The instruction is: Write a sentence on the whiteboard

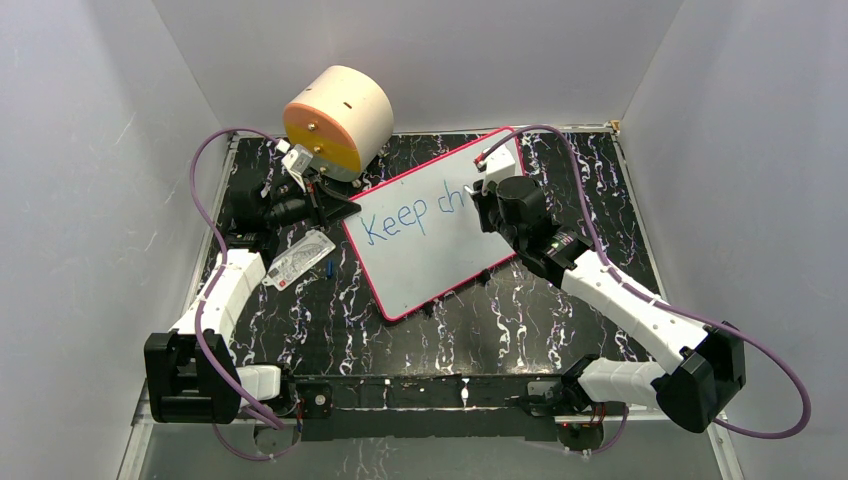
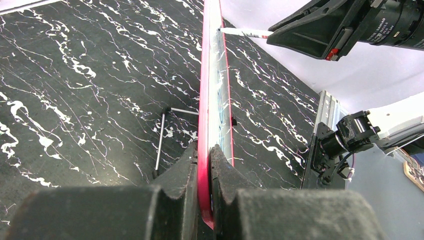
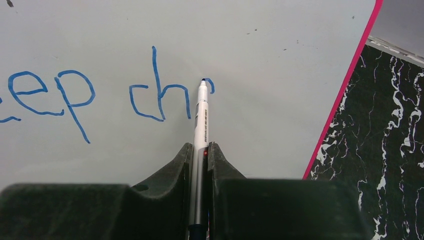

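Note:
The whiteboard (image 1: 430, 240), white with a pink-red border, lies tilted on the black marbled table. Blue handwriting (image 1: 415, 213) on it reads "Keep ch" plus the start of another letter. My left gripper (image 1: 340, 212) is shut on the board's left edge (image 2: 204, 150), seen edge-on in the left wrist view. My right gripper (image 3: 200, 150) is shut on a white marker (image 3: 201, 120). Its blue tip touches the board just right of the "ch" (image 3: 160, 97). In the top view my right gripper (image 1: 490, 205) hides the end of the writing.
A cream and orange cylinder (image 1: 338, 120) stands at the back left. A small printed card (image 1: 298, 260) and a blue cap (image 1: 329, 268) lie left of the board. A thin metal rod (image 2: 160, 142) is part of the board's stand. Grey walls enclose the table on three sides.

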You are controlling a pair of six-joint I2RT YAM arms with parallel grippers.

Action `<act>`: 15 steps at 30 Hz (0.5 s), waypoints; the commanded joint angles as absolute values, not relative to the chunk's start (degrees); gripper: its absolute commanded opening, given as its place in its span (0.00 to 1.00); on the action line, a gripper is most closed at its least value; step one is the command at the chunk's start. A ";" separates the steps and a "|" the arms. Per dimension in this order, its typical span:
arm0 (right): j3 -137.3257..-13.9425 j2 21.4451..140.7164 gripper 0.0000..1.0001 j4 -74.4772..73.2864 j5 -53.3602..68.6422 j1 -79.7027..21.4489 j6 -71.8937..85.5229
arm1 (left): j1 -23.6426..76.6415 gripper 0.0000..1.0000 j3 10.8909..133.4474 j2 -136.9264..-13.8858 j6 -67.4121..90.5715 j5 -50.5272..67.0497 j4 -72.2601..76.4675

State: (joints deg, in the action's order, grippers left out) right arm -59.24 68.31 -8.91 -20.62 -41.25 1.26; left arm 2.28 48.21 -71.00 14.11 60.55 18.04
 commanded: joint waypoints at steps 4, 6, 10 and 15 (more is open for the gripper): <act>-60.23 67.86 0.00 -9.33 -17.67 -41.16 1.19 | 3.87 0.00 47.55 -71.96 7.73 63.02 14.24; -59.98 67.64 0.00 -10.03 -17.67 -41.18 1.36 | 3.87 0.00 47.53 -71.98 7.73 63.00 14.23; -59.29 66.94 0.00 -11.16 -17.65 -41.13 1.49 | 3.87 0.00 47.55 -72.06 7.73 62.94 14.24; -58.20 66.47 0.00 -12.64 -17.84 -41.14 1.49 | 3.87 0.00 47.55 -72.07 7.73 62.94 14.22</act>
